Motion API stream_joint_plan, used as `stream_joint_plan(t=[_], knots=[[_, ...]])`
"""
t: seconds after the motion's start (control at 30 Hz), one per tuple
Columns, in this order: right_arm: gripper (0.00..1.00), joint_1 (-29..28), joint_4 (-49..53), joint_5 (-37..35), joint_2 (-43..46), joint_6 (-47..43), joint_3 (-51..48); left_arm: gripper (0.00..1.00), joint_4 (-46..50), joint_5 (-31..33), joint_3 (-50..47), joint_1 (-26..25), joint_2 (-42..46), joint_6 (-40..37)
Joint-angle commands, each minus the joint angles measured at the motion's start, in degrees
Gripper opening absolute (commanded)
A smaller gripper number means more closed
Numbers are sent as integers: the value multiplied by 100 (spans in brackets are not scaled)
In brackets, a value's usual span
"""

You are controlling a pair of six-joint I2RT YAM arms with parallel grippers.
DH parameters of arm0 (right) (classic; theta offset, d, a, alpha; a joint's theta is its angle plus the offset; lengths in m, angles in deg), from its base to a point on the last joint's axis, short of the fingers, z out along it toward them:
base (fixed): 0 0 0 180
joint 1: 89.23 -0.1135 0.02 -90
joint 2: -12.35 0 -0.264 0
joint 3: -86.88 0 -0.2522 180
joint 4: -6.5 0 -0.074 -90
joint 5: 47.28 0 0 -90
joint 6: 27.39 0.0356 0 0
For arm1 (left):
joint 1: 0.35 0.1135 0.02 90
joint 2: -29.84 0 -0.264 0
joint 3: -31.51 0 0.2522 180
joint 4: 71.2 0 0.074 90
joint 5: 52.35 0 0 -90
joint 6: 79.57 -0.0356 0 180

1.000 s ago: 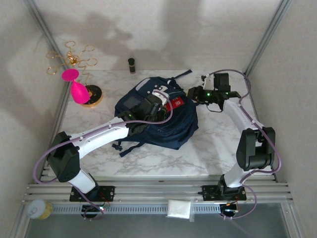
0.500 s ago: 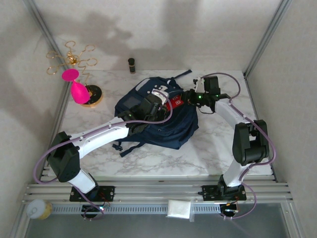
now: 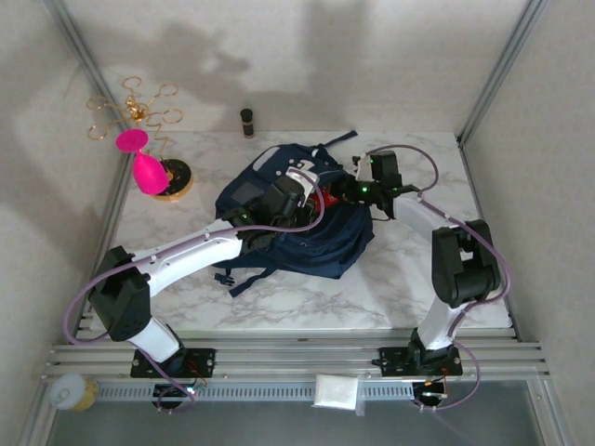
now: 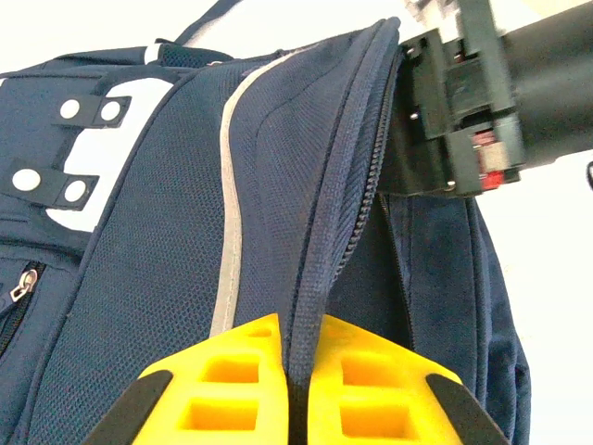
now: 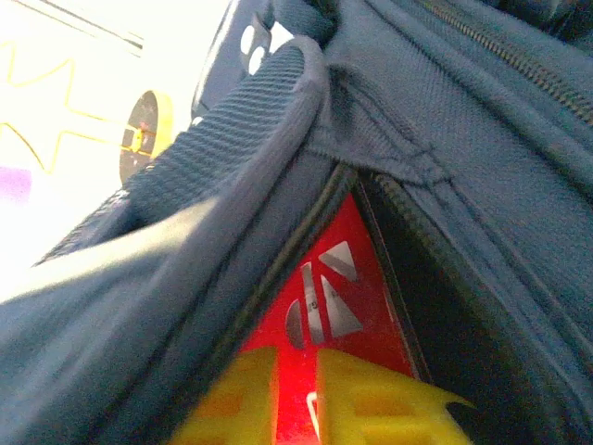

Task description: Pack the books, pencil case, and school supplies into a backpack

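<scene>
One grip on: left gripper (image 4: pixel 298 380) pinched shut on the backpack (image 3: pixel 316 246) zip edge, mid-table. Right gripper (image 5: pixel 296 394) at the flat red pack (image 5: pixel 326 278), partway into the opening. Risk: its corner could snag the zip, or the pinched edge could slip and shut the mouth.

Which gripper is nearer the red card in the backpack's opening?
Right. The right gripper is at the red card, its tips over the card's near edge inside the opening. The left gripper pinches the backpack by its zip edge, beside the card.
</scene>
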Motion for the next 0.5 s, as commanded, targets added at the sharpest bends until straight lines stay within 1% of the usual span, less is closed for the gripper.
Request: stream_joint_plan(t=[0.0,0.1,0.17,0.2,0.27,0.33,0.4,0.43,0.47], knots=[[22,213,70,-33,866,-147,-107,0,-801,-302,-102,-109,202,-9],[25,505,617,-420,1331,-269,-211,0,-768,-338,-243,-109,196,102],[25,716,923,-503,1567,-346,-281,4,-773,-446,-342,-109,191,161],[25,786,1045,-541,1701,-383,-330,8,-749,-535,-376,-109,192,198],[26,806,1249,-705,1963,-471,-372,20,-629,-786,-376,-103,173,228],[27,762,1474,-755,2158,-448,-411,34,-428,-1200,-372,-60,270,398],[27,613,1786,-837,2236,-393,-441,43,-422,-1580,-571,-2,568,630],[28,455,1970,-1025,2261,-343,-453,45,-497,-1692,-741,36,765,778],[29,163,2137,-1294,2309,-209,-512,46,-621,-1820,-989,107,1029,957]])
